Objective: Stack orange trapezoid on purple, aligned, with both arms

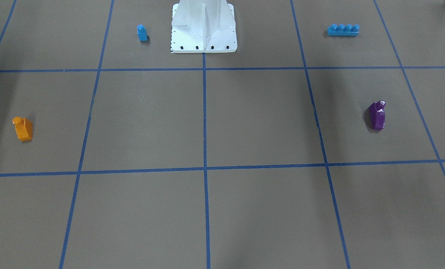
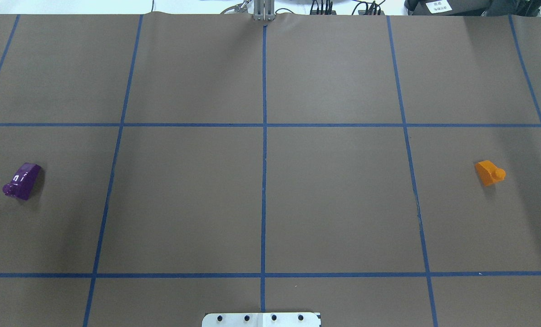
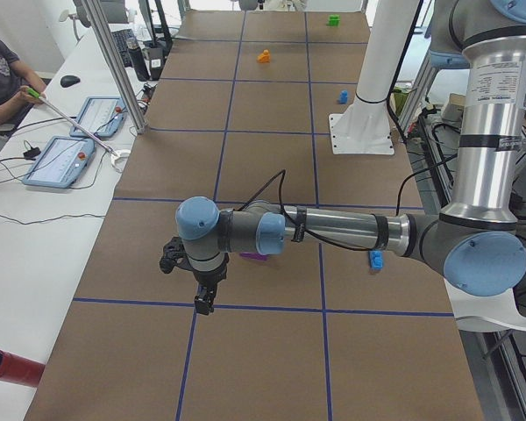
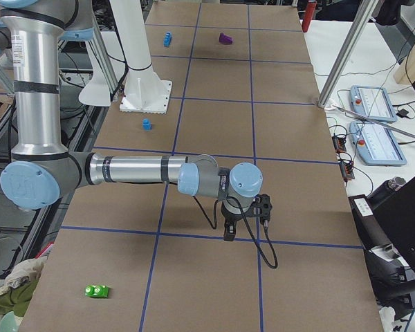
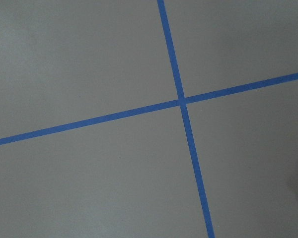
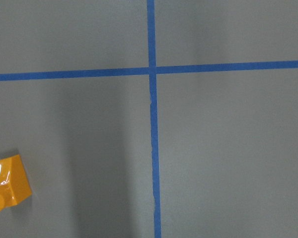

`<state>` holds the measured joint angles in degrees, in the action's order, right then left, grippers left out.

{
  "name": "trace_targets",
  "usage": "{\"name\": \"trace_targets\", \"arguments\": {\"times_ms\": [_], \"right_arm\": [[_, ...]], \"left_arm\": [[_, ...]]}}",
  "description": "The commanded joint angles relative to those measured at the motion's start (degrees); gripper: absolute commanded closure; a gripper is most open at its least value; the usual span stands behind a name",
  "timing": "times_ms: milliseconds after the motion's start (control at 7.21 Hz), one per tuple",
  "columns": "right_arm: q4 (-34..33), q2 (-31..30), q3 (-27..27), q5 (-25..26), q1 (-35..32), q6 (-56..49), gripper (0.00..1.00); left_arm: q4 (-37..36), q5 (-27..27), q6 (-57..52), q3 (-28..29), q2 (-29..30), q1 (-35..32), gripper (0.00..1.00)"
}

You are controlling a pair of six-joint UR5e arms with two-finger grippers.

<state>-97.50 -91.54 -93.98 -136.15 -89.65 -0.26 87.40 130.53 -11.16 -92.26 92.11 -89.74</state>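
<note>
The orange trapezoid [image 1: 23, 129] lies alone on the brown table at the robot's right end, also in the overhead view [image 2: 489, 173] and at the lower left of the right wrist view [image 6: 7, 182]. The purple brick [image 1: 377, 116] lies at the robot's left end [image 2: 22, 180], apart from anything. My left gripper [image 3: 203, 303] shows only in the exterior left view, hanging above the table nearer the camera than the purple brick [image 3: 256, 256]. My right gripper [image 4: 229, 234] shows only in the exterior right view. I cannot tell whether either is open or shut.
A blue single-stud brick [image 1: 142, 33] and a blue four-stud brick [image 1: 343, 30] lie on either side of the white base pedestal [image 1: 204, 28]. A green brick [image 4: 97, 291] lies at the table's near right end. Blue tape lines grid the table. Operator tablets [image 3: 61, 162] sit alongside.
</note>
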Motion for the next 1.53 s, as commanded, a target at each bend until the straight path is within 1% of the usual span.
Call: {"name": "trace_targets", "arguments": {"times_ms": [0, 139, 416, 555, 694, 832, 971, 1110, 1249, 1387], "right_arm": [[0.0, 0.1, -0.1, 0.0, 0.0, 0.0, 0.00], [0.0, 0.2, -0.1, 0.0, 0.0, 0.2, 0.00], [0.1, 0.5, -1.5, -0.2, 0.0, 0.2, 0.00], [0.6, 2.3, -2.5, 0.1, 0.0, 0.1, 0.00], [0.7, 4.9, -2.8, -0.1, -0.1, 0.5, 0.00], [0.7, 4.4, -1.6, -0.7, 0.0, 0.6, 0.00], [0.8, 4.4, -1.2, -1.3, 0.0, 0.4, 0.00], [0.9, 4.4, -1.1, -1.3, 0.0, 0.4, 0.00], [0.9, 4.4, -1.7, -1.4, 0.1, 0.4, 0.00], [0.8, 4.4, -1.8, -1.5, 0.1, 0.4, 0.00]], "left_arm": [[0.1, -0.2, 0.0, -0.2, 0.1, 0.0, 0.00], [0.0, -0.1, 0.1, -0.6, 0.5, 0.0, 0.00], [0.7, 0.2, 0.0, -4.3, 0.4, 1.8, 0.00], [1.4, 0.2, 0.4, -4.9, 0.9, 5.5, 0.00], [2.1, 0.4, 5.8, -8.4, 0.4, 9.6, 0.00], [2.2, 2.0, 7.7, -11.1, 0.3, 13.2, 0.00], [2.4, 7.9, 14.5, -10.6, 0.3, 14.2, 0.00], [4.6, 8.0, 18.3, -11.4, -1.2, 16.8, 0.00], [12.2, 4.1, 22.3, -11.6, -5.3, 18.1, 0.00], [21.6, 1.6, 32.7, -11.5, -9.1, 21.9, 0.00]]}}
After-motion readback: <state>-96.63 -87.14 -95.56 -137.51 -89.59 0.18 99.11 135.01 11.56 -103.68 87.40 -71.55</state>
